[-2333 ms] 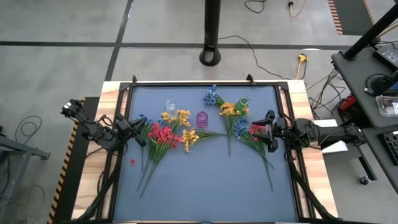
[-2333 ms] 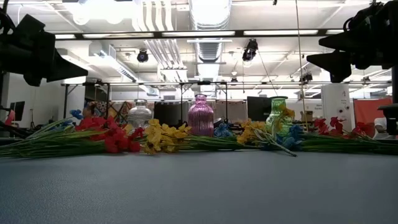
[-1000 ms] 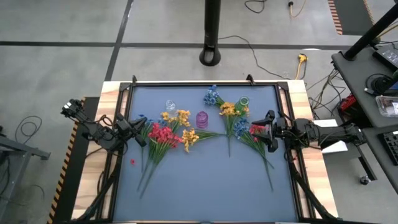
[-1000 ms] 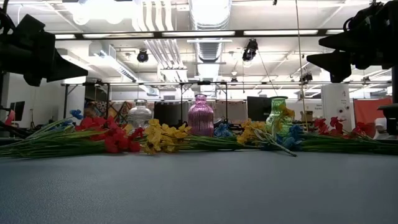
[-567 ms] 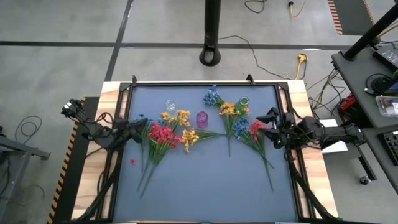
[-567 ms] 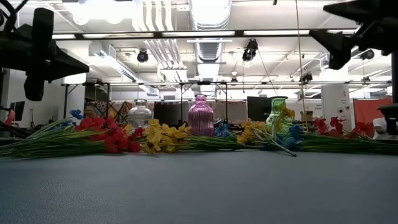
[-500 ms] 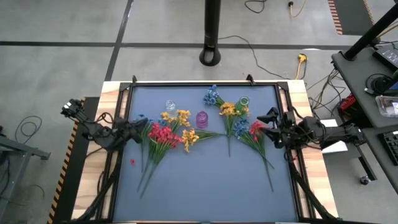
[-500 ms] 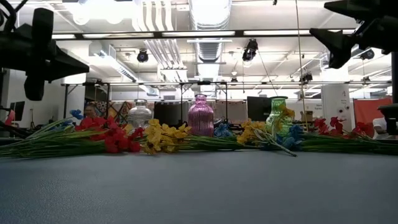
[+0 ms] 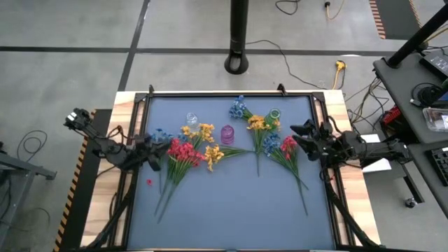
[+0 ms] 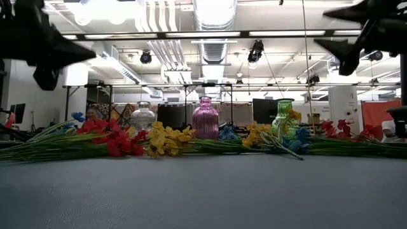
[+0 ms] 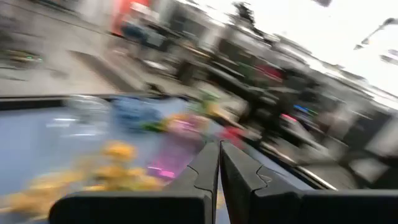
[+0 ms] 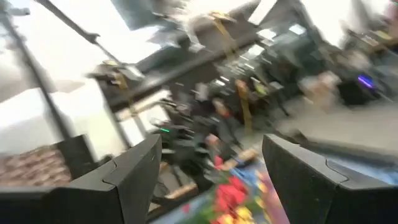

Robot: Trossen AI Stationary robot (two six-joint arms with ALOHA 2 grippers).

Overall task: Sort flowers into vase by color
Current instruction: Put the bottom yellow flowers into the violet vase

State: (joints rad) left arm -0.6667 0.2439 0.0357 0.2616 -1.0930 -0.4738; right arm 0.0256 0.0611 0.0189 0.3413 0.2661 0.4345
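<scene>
High view shows you the flowers lying loose around the three vases, none sorted, with the right gripper spread wide (ready to pinch a stem) and the left gripper pinched together, empty.

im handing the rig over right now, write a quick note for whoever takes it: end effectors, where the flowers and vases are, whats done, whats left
Left end effector: shut, empty, at the left pile's edge.
Right end effector: open, empty, beside the right pile.
Left pile: red flowers, yellow flowers, a few blue, lying on the mat.
Right pile: blue flowers, red and yellow sprigs lying flat; another blue cluster lies farther back.
Clear vase, pink vase and green vase stand in a row, with no stems visible in them.
Done: nothing sorted.
Left: every sprig still has to go into a vase by color.
</scene>
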